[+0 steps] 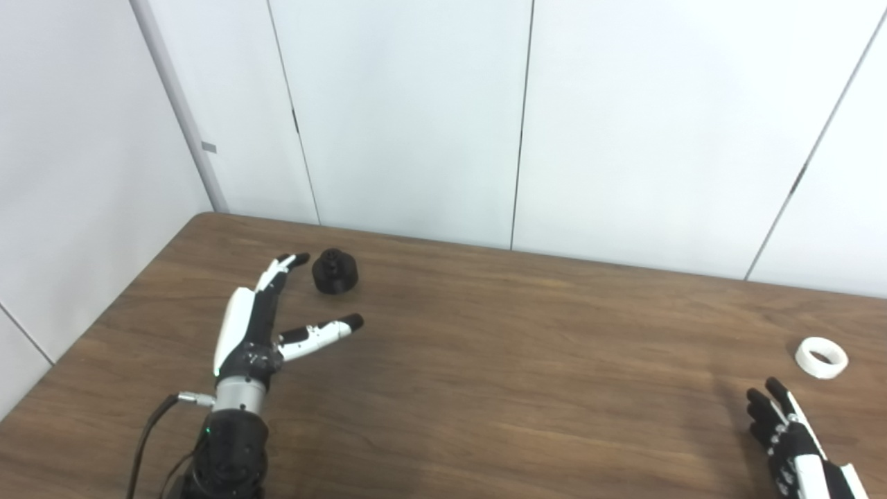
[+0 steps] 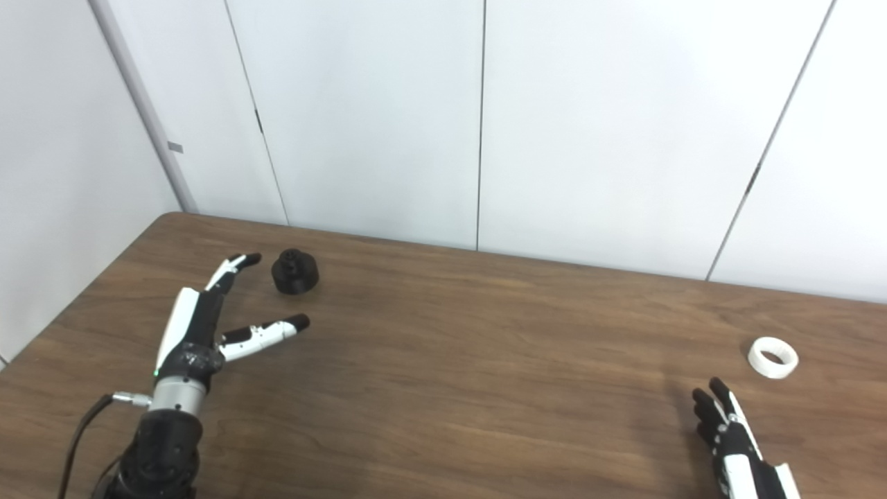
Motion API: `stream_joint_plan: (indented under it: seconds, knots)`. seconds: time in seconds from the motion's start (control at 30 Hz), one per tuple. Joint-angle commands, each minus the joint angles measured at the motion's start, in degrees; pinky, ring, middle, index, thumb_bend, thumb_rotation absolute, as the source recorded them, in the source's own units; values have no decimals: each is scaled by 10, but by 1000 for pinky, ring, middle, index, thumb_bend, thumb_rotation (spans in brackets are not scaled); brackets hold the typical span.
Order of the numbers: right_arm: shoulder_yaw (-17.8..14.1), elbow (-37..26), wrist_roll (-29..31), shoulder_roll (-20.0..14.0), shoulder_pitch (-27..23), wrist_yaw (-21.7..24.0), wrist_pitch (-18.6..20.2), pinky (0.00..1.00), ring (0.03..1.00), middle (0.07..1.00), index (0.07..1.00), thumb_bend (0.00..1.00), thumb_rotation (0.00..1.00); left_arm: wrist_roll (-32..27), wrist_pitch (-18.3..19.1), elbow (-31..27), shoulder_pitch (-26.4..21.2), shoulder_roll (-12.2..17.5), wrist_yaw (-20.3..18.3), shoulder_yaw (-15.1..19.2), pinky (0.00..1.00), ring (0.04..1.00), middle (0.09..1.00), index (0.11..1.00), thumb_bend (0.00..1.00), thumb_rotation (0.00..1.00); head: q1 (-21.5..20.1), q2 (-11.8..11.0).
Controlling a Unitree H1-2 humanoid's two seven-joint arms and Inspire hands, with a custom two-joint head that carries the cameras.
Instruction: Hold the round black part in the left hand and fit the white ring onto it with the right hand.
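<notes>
Left eye view: reach step. Left robot hand [image 1: 253, 333] released, near round black part [image 1: 335, 271] on counter [image 1: 485, 360]. Right robot hand [image 1: 786, 433] released, near white ring [image 1: 821, 357]. Next: grasp both.

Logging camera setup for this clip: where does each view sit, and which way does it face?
Left eye view: on the head, looking down over the table toward the wall; left hand and right hand show.
Right eye view: beside it, the scene sitting further left in frame; same hands.
Shared: black part, white ring, both lying untouched.
</notes>
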Motion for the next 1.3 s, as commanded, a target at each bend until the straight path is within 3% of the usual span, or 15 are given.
stream_joint_plan:
  seconds: [0.0,0.27,0.47,0.73,0.97,1.27]
  knots:
    - [-2,-5,-4,-1,1,-6,2,1000,951,940,968,585,1000,0,-8,5,-28,23,8,9,1000,1000,978,890,945,336,-1,1]
    - [-2,-10,-9,-1,6,-7,5,1000,947,941,968,596,1000,9,-6,54,-53,58,15,9,1000,1000,959,856,930,328,-1,4]
    - [-2,-8,-6,-3,8,-4,6,1000,945,940,970,604,1000,15,1,101,-83,69,21,4,1000,1000,959,847,955,323,-12,6]
    - [-4,4,0,3,5,-7,-16,994,896,912,951,561,1000,53,-3,170,-119,90,34,-28,1000,995,939,842,960,358,-12,6]
    - [0,-3,-4,0,8,-4,-4,1000,908,917,954,566,1000,45,-4,218,-151,109,20,-47,1000,996,930,840,972,334,-14,6]
    - [0,-6,-6,-1,8,-4,-1,1000,911,919,959,572,1000,50,-27,288,-195,131,29,-69,1000,991,930,823,983,303,-12,5]
